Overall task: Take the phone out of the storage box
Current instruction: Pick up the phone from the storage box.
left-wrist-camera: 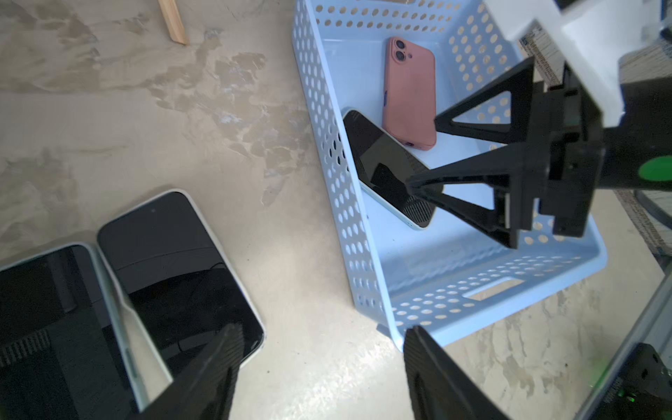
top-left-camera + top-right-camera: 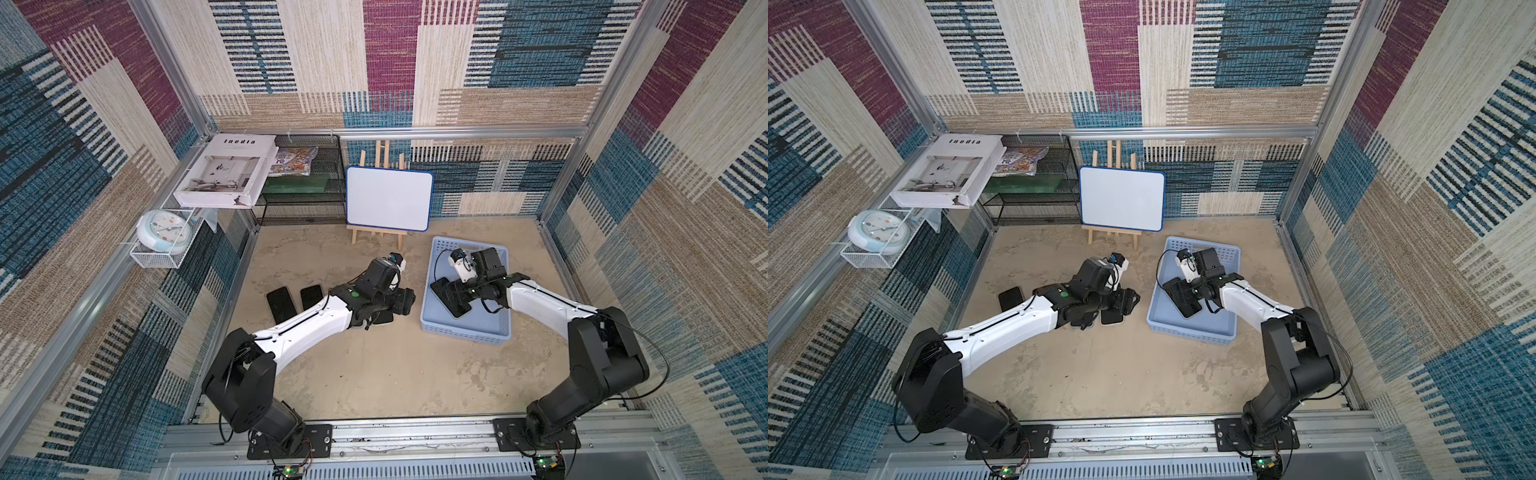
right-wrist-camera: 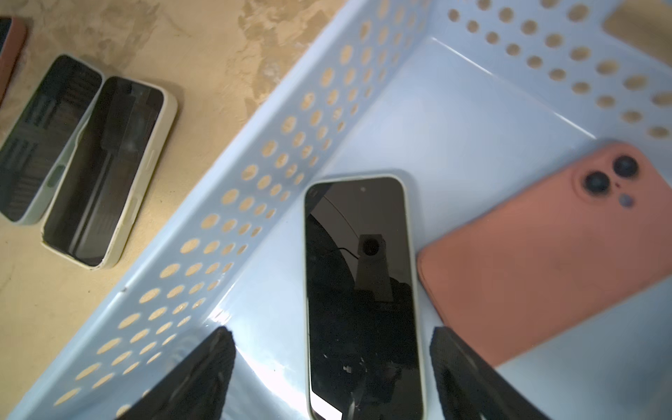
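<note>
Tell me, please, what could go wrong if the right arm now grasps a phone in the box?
The pink phone lies right beside the dark-screened phone, so one of the right gripper's open fingers may land on it. The dark-screened phone lies flat near the storage box wall; the grip could slip off.

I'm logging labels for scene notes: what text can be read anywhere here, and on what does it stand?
"Inedia": on the cover of the white book, legible in both top views.
Colourful booklet next to it: printed characters, too blurred to read.
Clock face: markings too small to read.
Nothing else shows readable text.
</note>
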Controlling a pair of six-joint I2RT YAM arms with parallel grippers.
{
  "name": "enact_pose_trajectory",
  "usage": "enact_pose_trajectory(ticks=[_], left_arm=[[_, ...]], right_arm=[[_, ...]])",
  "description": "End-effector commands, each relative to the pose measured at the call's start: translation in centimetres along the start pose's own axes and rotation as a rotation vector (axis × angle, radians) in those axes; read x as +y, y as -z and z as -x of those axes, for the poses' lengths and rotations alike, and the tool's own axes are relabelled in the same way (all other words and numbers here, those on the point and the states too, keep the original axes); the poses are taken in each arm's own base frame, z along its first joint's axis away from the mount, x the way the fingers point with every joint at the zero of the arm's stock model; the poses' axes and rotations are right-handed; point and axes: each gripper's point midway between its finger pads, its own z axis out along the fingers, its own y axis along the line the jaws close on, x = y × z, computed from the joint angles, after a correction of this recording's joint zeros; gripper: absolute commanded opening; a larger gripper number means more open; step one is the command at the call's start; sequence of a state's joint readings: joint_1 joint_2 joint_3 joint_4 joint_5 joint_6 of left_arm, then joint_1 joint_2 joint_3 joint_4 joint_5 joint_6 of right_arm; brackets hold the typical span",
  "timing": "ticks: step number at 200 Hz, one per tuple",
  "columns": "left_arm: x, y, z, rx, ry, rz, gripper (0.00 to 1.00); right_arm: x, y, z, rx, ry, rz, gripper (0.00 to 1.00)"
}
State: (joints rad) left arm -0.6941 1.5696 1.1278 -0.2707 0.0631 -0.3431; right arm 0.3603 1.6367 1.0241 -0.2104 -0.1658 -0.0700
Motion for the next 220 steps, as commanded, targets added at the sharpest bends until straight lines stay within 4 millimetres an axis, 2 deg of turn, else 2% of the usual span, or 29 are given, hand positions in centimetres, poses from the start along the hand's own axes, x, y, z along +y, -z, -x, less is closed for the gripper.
enact_pose_trajectory(ticks=[1, 21, 49, 79, 164, 193, 220], left_arm=[[-0.9, -0.9, -0.3, 0.027, 0.046, -0.025, 0.74], [-0.7, -1.1, -0.7, 0.039, 0.06, -0.003, 0.73], [-0.1, -0.5, -1.3, 0.034, 0.067, 0.02, 0.73], [-0.1, 0.4, -1.7, 0.037, 0.05, 0.02, 0.74], [0.2, 3.7, -1.4, -0.025, 0.044, 0.023, 0.75], [0.6, 5.1, -1.4, -0.057, 0.045, 0.041, 0.75], [0.8, 5.9, -1.4, -0.072, 0.051, 0.045, 0.75]], right_arm=[[-0.7, -1.1, 1.7, -0.012, 0.105, -0.034, 0.9], [-1.2, -2.8, 1.9, 0.039, 0.111, -0.04, 0.93], [-1.5, -5.3, 0.8, 0.124, 0.138, -0.039, 0.97], [-0.9, -6.6, -0.1, 0.155, 0.167, -0.008, 0.99], [-2.0, -8.0, -1.7, 0.249, 0.16, -0.045, 0.98], [-2.4, -7.9, -2.2, 0.261, 0.154, -0.049, 0.93], [-2.8, -7.5, -2.6, 0.258, 0.129, -0.063, 0.84]])
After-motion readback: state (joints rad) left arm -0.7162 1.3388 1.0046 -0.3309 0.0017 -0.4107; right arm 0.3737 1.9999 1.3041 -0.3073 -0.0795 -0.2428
